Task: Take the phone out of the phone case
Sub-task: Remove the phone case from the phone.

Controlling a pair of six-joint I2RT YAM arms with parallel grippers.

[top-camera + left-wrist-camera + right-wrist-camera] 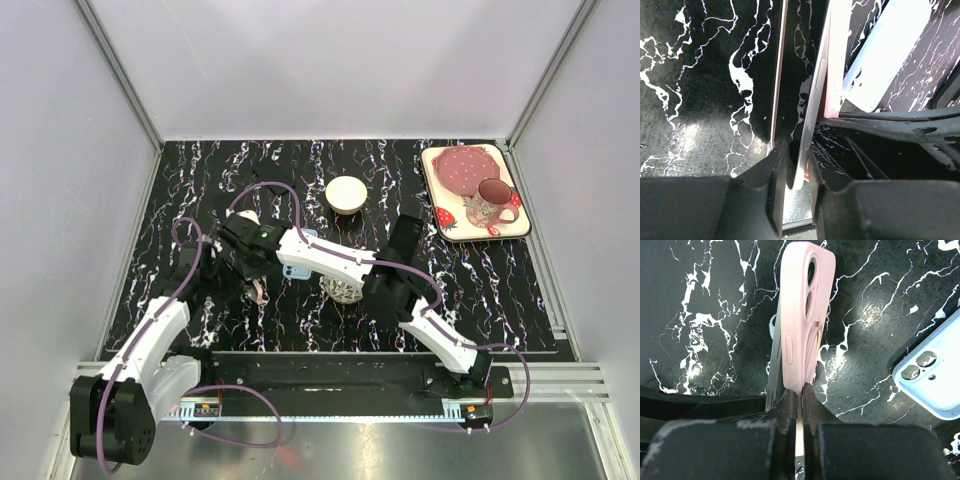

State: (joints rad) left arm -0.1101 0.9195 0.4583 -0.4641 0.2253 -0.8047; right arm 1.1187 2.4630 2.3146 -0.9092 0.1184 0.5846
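A pink phone case (pixel 802 305) stands on edge, and the grey-edged phone (pixel 774 375) lies against its left side, partly out of it. My right gripper (pixel 799 395) is shut on the case's lower edge. In the left wrist view my left gripper (pixel 797 160) is shut on the phone's silver edge (pixel 812 115), with the pink case (pixel 836 60) just right of it. In the top view both grippers meet left of centre, the left gripper (pixel 247 282) and the right gripper (pixel 243 243), with a bit of the pink case (pixel 258 292) showing below them.
A light blue phone case (pixel 935 375) lies flat on the table just right of the pink one, and also shows in the left wrist view (pixel 887 55). A white bowl (pixel 346 193) stands behind. A tray (pixel 443 222) with a pink plate and a mug is at back right. A woven ball (pixel 340 290) sits under the right arm.
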